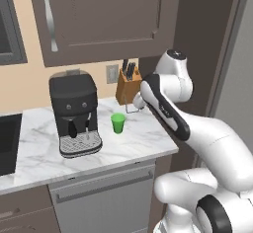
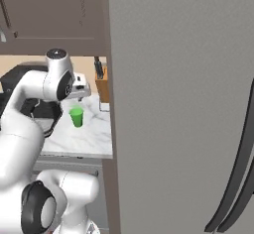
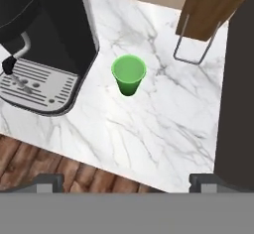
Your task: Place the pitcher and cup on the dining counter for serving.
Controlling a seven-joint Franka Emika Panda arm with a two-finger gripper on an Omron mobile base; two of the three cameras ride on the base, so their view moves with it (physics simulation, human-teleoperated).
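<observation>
neither item looks delivered yet, so by my reading the task is at its start. the cup (image 1: 118, 123) stands upright on a marble counter (image 1: 138, 143) between the coffee machine (image 1: 74, 113) and the knife block (image 1: 128, 87), apart from both. in the hand view the cup (image 3: 128, 74) sits near the middle, just right of the machine's drip tray (image 3: 34, 85) and well short of the block's wire stand (image 3: 194, 44). this counter runs under wall cabinets beside a tall dark panel, and i judge it is not the dining counter, so the cup has to be lifted and carried off

the gripper (image 3: 126, 181) hangs above the counter's front edge, looking down at the cup, with its two finger tips (image 3: 47, 182) spread wide at the bottom corners and nothing between them. in the right base view the hand (image 2: 79, 90) sits just above the cup (image 2: 76, 117), not touching it

what is left, as i judge it: lower over the cup, close on it, drive to the dining counter and set it down, then fetch the pitcher the same way
</observation>
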